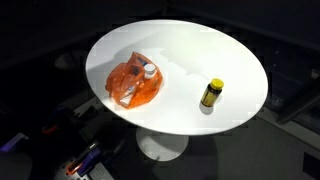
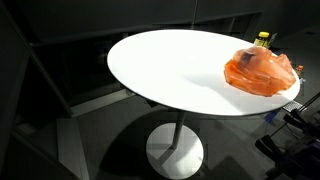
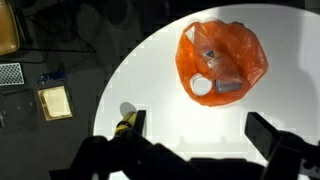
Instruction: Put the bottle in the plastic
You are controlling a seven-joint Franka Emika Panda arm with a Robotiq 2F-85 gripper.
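Jaws: the gripper (image 3: 197,124) is hanging spread wide in the wrist view, its two dark fingers (image 3: 137,122) gripping nothing and showing bare white table between them.
Bottle: the small bottle (image 1: 211,93) is standing upright in an exterior view, showing a dark body and a yellow cap.
Bottle's place: it is sitting at about 4 o'clock on the table top in that view, well apart from the bag and outside it.
Bottle near gripper: in the wrist view the bottle (image 3: 125,120) is peeking out just beside the finger at 9 o'clock; I cannot tell whether they are touching.
Bag: the orange plastic bag (image 1: 135,82) is lying crumpled at about 9 o'clock on the table, with its mouth gaping open upward.
Inside the bag: a white round cap (image 3: 201,86) is showing through the opening, along with something pale I cannot make out.
Second angle: the bag (image 2: 262,72) is covering most of the bottle (image 2: 262,39), which is poking up behind it at 12 o'clock.
Table: the round white table (image 1: 200,45) is resting on a single white foot (image 2: 175,152).
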